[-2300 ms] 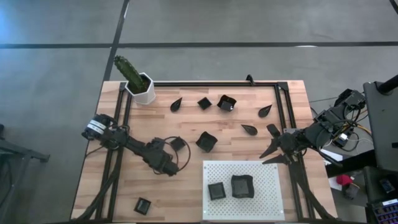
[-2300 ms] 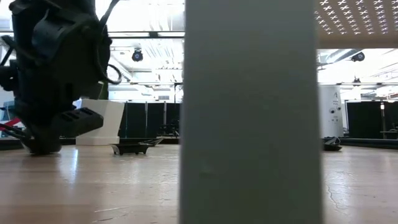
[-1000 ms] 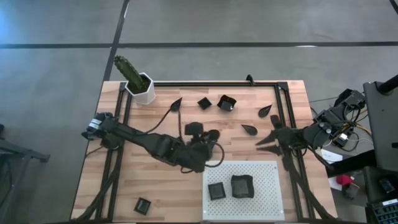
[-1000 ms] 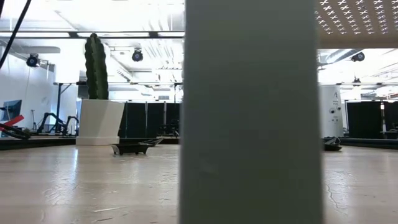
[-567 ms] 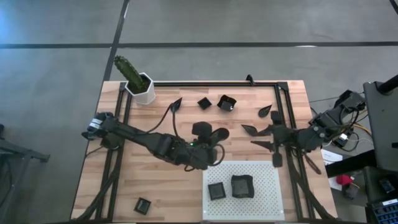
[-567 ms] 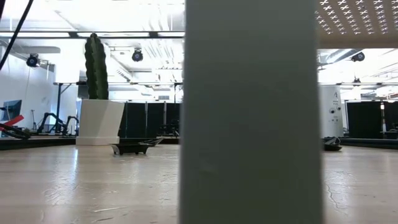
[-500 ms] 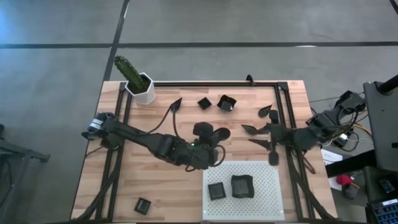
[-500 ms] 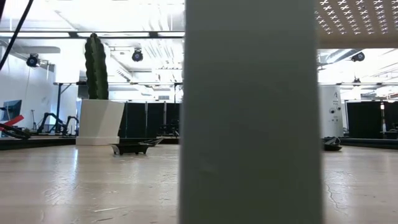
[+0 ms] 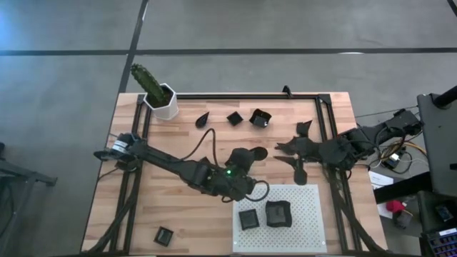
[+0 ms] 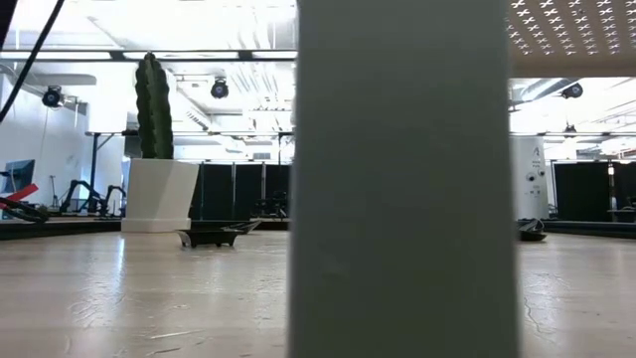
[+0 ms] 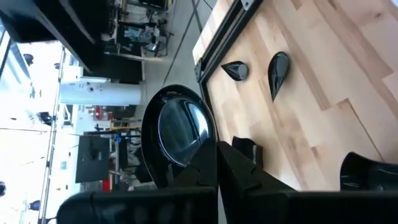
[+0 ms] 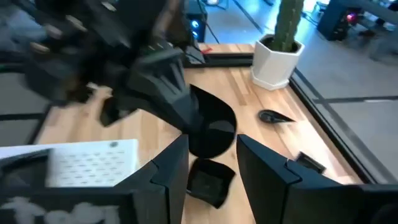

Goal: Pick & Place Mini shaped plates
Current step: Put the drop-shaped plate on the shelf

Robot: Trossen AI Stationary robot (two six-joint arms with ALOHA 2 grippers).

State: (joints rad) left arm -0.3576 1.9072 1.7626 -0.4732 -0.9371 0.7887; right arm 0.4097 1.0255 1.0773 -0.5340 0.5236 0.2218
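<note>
Your right gripper [image 9: 290, 154] is partly open over the teardrop dish [image 9: 285, 148]; your left gripper [image 9: 250, 155], pressed onto a plate [image 11: 180, 127], nears the board [image 9: 307, 196].

Glossy black plates [image 11: 180, 127], pale wood table [image 9: 178, 214], white perforated board [image 9: 307, 200]

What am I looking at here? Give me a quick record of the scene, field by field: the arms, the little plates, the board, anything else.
Left gripper: shut on a dark plate, near the table's middle
Right gripper: open, close to the held plate, on its right
White board: near edge of the table, holds a square plate and a wavy-edged plate
Loose plates: four along the far side, one at the near left
Cactus pot: far left corner
</note>
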